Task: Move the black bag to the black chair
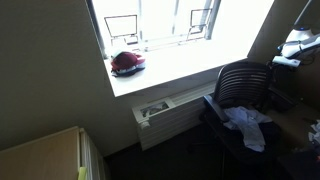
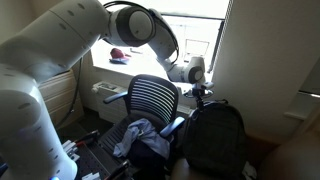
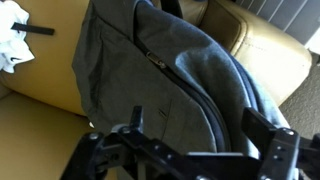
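Room: sunlit window behind the black chair.
Fingers: spread apart, holding nothing.
Gripper: just above the black bag.
Black bag: upright, just beside the chair, off its seat.
Chair seat: crumpled cloth.

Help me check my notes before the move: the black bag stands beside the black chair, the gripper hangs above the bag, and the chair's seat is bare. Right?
Not quite. The seat is not bare: a crumpled cloth lies on the chair, as both exterior views show. The rest holds: the bag stands beside the chair, with the gripper above it.
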`<action>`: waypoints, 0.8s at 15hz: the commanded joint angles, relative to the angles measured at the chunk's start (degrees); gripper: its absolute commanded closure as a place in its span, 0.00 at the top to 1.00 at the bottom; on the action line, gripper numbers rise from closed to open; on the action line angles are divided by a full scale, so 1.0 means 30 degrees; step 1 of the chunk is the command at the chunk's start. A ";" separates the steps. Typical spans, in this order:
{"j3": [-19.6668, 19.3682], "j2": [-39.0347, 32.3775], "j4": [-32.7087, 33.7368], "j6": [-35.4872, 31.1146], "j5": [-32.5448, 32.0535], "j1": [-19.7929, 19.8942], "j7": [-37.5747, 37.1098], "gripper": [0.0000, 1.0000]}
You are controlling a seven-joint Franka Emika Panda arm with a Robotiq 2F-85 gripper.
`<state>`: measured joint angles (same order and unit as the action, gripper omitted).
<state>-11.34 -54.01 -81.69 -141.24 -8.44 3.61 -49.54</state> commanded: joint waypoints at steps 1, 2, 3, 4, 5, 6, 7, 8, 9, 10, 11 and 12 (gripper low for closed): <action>-0.1925 -0.2127 0.0848 -0.3558 -0.0780 -0.1183 0.0113 1.00; -0.2445 -0.2650 0.1000 -0.4820 -0.0795 -0.1559 -0.0243 1.00; -0.3004 -0.2958 0.0868 -0.6273 -0.0666 -0.2011 -0.0577 1.00; -0.3407 -0.3272 0.0787 -0.7706 -0.0332 -0.2373 -0.0854 1.00; -0.3495 -0.3397 0.0618 -0.8746 0.0139 -0.2561 -0.0878 1.00; -0.3173 -0.3192 0.0347 -0.8626 0.0759 -0.2550 -0.0579 1.00; -0.3372 -0.3452 0.0564 -0.8546 0.1174 -0.2740 -0.0609 1.00; -0.3419 -0.3351 0.0349 -0.8127 0.1310 -0.2671 -0.0100 1.00; -0.3435 -0.3388 0.0350 -0.8167 0.1497 -0.2757 -0.0123 1.00; -0.3461 -0.3383 0.0354 -0.8168 0.1568 -0.2804 -0.0137 1.00; -0.3479 -0.3383 0.0354 -0.8174 0.1578 -0.2816 -0.0140 1.00; -0.3876 -0.3526 0.0461 -0.7795 0.1582 -0.2992 -0.0346 1.00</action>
<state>-21.02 -63.73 -80.87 -165.71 -5.91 -4.14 -51.64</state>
